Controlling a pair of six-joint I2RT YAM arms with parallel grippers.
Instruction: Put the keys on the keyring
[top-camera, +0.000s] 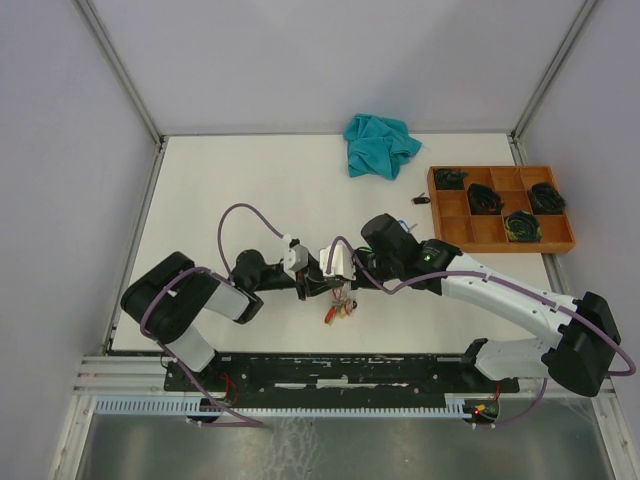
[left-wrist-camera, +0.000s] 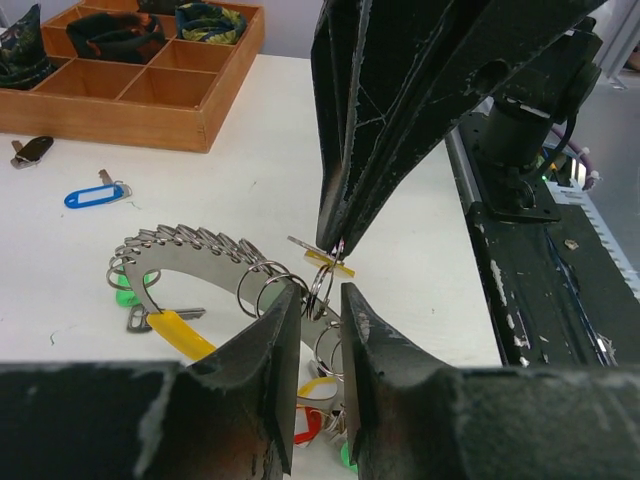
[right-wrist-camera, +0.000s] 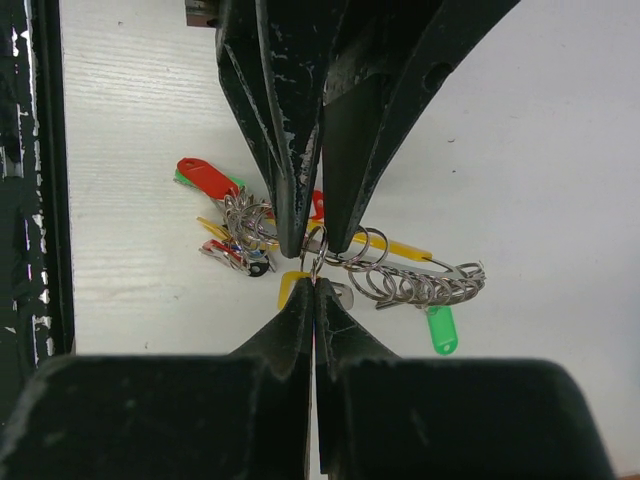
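Silver keyring between left gripper's closing jaws; at twelve o'clock, right gripper pinches a yellow-tagged key

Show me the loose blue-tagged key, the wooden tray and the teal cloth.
blue-tagged key (left-wrist-camera: 92, 196), left wrist view, its blue tag.
wooden tray (left-wrist-camera: 110, 118), left wrist view, its near wall.
teal cloth (top-camera: 380, 143), top external view, its crumpled middle.

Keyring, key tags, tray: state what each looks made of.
Keyring: bare metal, seemingly steel; it is silver with bright glints. Key tags, such as the yellow tag and the blue tag: probably plastic; they are smooth, with saturated colour and a soft sheen. Tray: wood or a wood-look board; it is orange-brown, with thin straight dividers and a matte to lightly varnished finish.
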